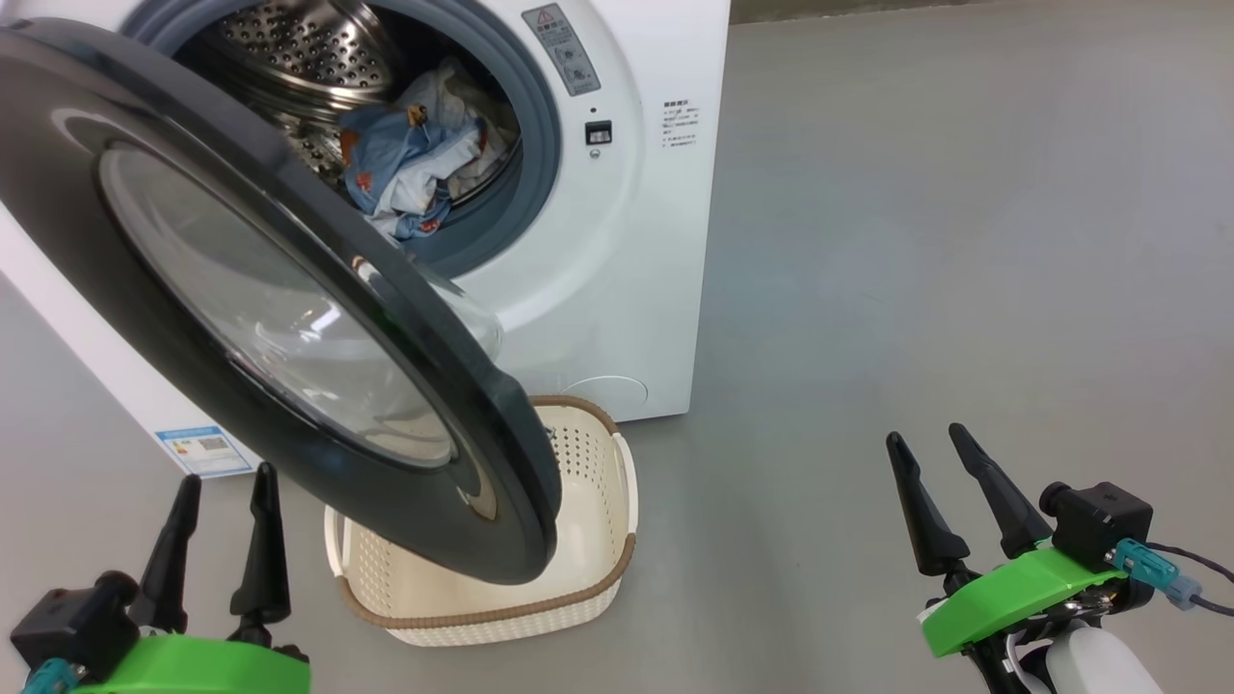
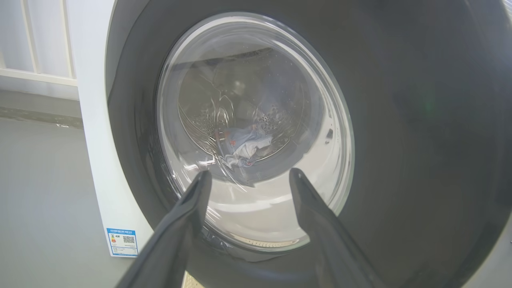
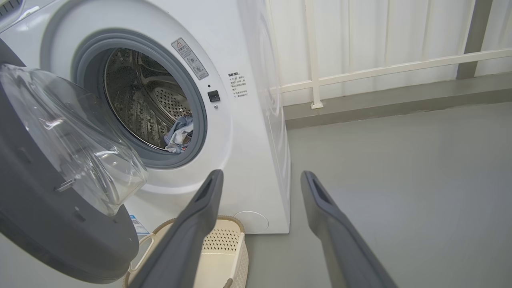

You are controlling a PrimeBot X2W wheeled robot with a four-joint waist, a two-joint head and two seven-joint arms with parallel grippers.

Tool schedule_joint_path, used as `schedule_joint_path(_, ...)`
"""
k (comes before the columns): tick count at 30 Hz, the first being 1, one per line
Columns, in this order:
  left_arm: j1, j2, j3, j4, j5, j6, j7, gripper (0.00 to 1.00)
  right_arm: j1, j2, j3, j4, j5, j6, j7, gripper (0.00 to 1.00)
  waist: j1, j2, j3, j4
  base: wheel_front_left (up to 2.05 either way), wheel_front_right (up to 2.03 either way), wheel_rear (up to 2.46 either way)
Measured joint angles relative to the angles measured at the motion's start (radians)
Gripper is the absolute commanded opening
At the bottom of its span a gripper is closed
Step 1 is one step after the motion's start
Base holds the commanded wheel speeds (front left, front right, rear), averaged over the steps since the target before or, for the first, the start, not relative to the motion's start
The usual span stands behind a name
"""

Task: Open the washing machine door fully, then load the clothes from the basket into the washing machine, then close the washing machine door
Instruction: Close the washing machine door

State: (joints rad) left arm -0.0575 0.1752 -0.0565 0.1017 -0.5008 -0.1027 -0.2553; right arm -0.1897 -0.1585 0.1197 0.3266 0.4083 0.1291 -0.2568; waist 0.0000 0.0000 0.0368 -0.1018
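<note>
— Status?
— I see my left gripper (image 1: 228,474) and right gripper (image 1: 925,434) spread, empty. The clothes (image 1: 415,154) lie inside the washing machine (image 1: 617,289); its door (image 1: 280,308) hangs ajar over the basket (image 1: 588,501).

Head cam looks down, wrist cams fwd; all share door (image 1: 280,308).

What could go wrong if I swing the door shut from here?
1. The clothes lie at the front of the drum, with a fold close to the grey gasket. The washing machine door might pinch it.
2. The door's lower edge hangs over the basket and may brush its rim.
3. The open left gripper faces the bulging glass, so a push there could slide off.
</note>
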Motion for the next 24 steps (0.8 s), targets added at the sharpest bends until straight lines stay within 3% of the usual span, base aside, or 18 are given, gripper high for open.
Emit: schedule_joint_path(24, 0.014, -0.057, 0.036, 0.003, 0.092, -0.025, 0.000, 1.00, 0.000, -0.005, 0.008, 0.002, 0.000, 0.000, 0.000, 1.00, 0.0001, 0.0000, 0.006, 0.015, 0.00, 0.00, 0.00)
